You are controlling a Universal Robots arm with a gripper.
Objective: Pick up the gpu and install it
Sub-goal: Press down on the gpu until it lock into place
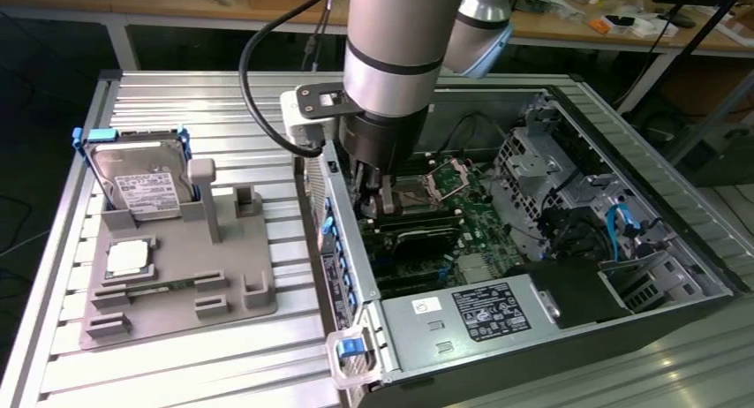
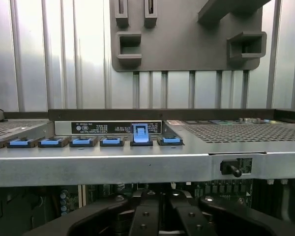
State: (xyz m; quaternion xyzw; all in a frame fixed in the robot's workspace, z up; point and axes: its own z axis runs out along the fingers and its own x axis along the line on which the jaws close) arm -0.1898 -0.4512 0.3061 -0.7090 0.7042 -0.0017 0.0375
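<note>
While the arm reaches down into the open computer case (image 1: 659, 205), we see its gripper (image 1: 377, 200) low over the motherboard (image 1: 471, 222), close to the case wall that faces the exterior view's left. From the wrist view, the gripper (image 2: 155, 216) has its dark fingers (image 2: 142, 216) pressed together, and we can make out nothing between them.

The gpu (image 1: 154, 288), as far as we can tell, is the thin strip lying edge-on in the low holders of the grey fixture (image 1: 253, 306), on the exterior view's left, well apart from the gripper and outside the case. On the same fixture, a silver hard drive (image 1: 139, 183) with a white label leans upright in a blue-edged cradle. A small square processor chip (image 1: 130, 260) lies flat between the hard drive and the gpu.

Fixture and case both rest on a ribbed aluminium table (image 1: 236, 99), the fixture just beside the case. Inside the case, a power supply (image 1: 471, 311) with a white label sits at the near end. A black cable (image 1: 253, 72) loops from the arm down to its wrist.

Looking past the fingers in the wrist view, we see the metal rim of the case (image 2: 137, 164), a row of blue latches (image 2: 140, 133), then the table (image 2: 64, 59) and the fixture (image 2: 187, 29) with its brackets.
</note>
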